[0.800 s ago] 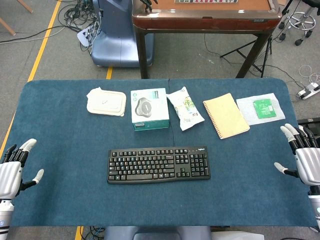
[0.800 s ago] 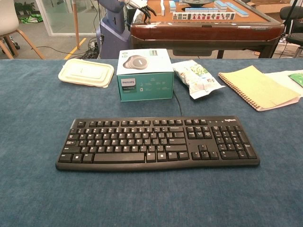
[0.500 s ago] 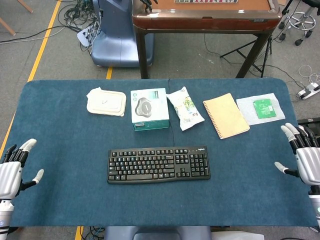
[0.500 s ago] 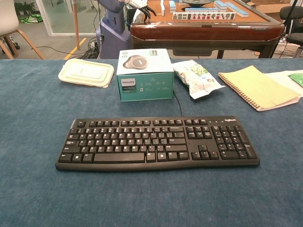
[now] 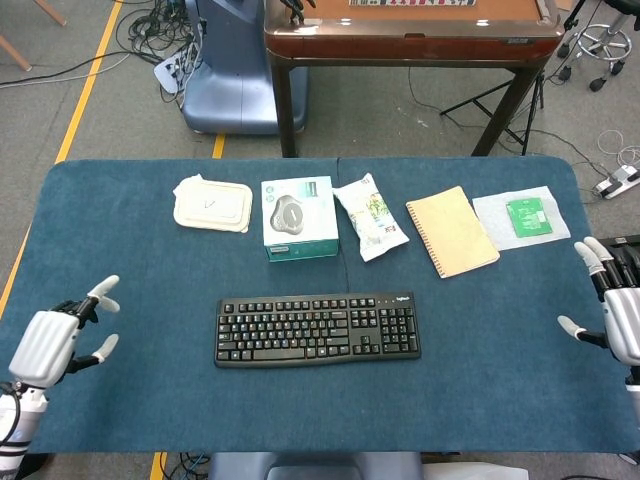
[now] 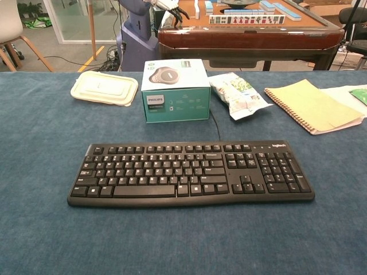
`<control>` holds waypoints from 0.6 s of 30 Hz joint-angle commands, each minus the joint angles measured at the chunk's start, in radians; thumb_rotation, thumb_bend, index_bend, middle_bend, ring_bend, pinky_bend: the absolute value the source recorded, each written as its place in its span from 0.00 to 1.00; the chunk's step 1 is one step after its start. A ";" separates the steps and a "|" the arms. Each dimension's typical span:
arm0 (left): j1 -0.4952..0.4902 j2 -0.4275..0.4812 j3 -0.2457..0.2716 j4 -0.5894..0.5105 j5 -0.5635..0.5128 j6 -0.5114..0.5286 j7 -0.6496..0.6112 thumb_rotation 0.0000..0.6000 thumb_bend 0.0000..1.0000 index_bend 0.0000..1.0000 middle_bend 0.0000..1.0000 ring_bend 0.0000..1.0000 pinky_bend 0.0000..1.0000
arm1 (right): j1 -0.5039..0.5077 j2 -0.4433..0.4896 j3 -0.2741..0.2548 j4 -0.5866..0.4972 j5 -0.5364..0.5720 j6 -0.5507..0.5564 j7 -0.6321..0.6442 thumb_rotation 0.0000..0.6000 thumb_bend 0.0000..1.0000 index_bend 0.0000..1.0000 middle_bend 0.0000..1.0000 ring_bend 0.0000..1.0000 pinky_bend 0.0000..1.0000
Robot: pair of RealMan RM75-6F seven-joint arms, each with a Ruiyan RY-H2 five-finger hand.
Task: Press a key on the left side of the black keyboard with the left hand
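One keyboard (image 5: 317, 329), one boxed gadget (image 5: 299, 217), one white lidded container (image 5: 212, 204), one snack bag (image 5: 370, 216), one notebook (image 5: 452, 231), one white packet with a green label, two hands: left hand (image 5: 62, 338), right hand (image 5: 615, 312).

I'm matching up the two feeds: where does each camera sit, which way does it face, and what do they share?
Head view: high up, looking steeply down on the table; left hand and right hand show at its edges, fingers spread.
Chest view: low at the near table edge, looking forward across the black keyboard; no arm or hand shows.
Shared: the keyboard, teal box, white container, snack bag, notebook.
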 commanded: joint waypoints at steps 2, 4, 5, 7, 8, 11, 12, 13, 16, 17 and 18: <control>-0.080 0.033 0.022 0.007 0.062 -0.097 -0.055 1.00 0.56 0.16 0.75 0.80 0.80 | 0.003 -0.004 -0.001 -0.001 0.000 -0.005 -0.003 1.00 0.05 0.00 0.03 0.07 0.04; -0.121 0.050 0.032 -0.005 0.081 -0.159 -0.071 1.00 0.65 0.16 0.86 0.90 0.84 | 0.004 -0.005 -0.002 0.000 0.001 -0.008 -0.006 1.00 0.05 0.00 0.03 0.07 0.04; -0.141 0.059 0.038 -0.012 0.087 -0.192 -0.078 1.00 0.69 0.16 0.90 0.94 0.86 | 0.005 -0.005 -0.002 -0.001 0.002 -0.010 -0.007 1.00 0.05 0.00 0.03 0.07 0.04; -0.192 0.080 0.050 -0.033 0.095 -0.279 -0.097 1.00 0.77 0.16 0.95 0.98 0.89 | 0.008 -0.005 -0.002 -0.003 0.002 -0.014 -0.010 1.00 0.05 0.00 0.03 0.07 0.04; -0.214 0.087 0.054 -0.041 0.096 -0.317 -0.106 1.00 0.83 0.16 0.97 0.99 0.91 | 0.009 -0.005 -0.001 -0.004 0.002 -0.015 -0.011 1.00 0.05 0.00 0.03 0.07 0.04; -0.288 0.097 0.063 -0.061 0.103 -0.428 -0.126 1.00 0.94 0.16 1.00 1.00 0.96 | 0.012 -0.007 -0.002 -0.005 0.002 -0.021 -0.013 1.00 0.05 0.00 0.04 0.07 0.04; -0.305 0.095 0.066 -0.062 0.105 -0.453 -0.128 1.00 0.94 0.16 1.00 1.00 0.96 | 0.013 -0.007 -0.002 -0.006 0.002 -0.022 -0.014 1.00 0.05 0.00 0.04 0.07 0.04; -0.322 0.093 0.068 -0.064 0.107 -0.476 -0.132 1.00 0.94 0.16 1.00 1.00 0.96 | 0.013 -0.007 -0.002 -0.007 0.002 -0.023 -0.015 1.00 0.05 0.00 0.04 0.07 0.04; -0.375 0.081 0.074 -0.063 0.107 -0.548 -0.144 1.00 0.94 0.18 1.00 1.00 0.96 | 0.013 -0.005 -0.002 -0.010 0.003 -0.022 -0.015 1.00 0.05 0.00 0.04 0.07 0.04; -0.393 0.073 0.075 -0.063 0.103 -0.571 -0.148 1.00 0.94 0.18 1.00 1.00 0.96 | 0.012 -0.004 -0.002 -0.010 0.004 -0.022 -0.016 1.00 0.05 0.00 0.04 0.07 0.04; -0.405 0.067 0.076 -0.062 0.100 -0.587 -0.151 1.00 0.94 0.18 1.00 1.00 0.96 | 0.012 -0.003 -0.003 -0.011 0.004 -0.021 -0.017 1.00 0.05 0.00 0.04 0.07 0.04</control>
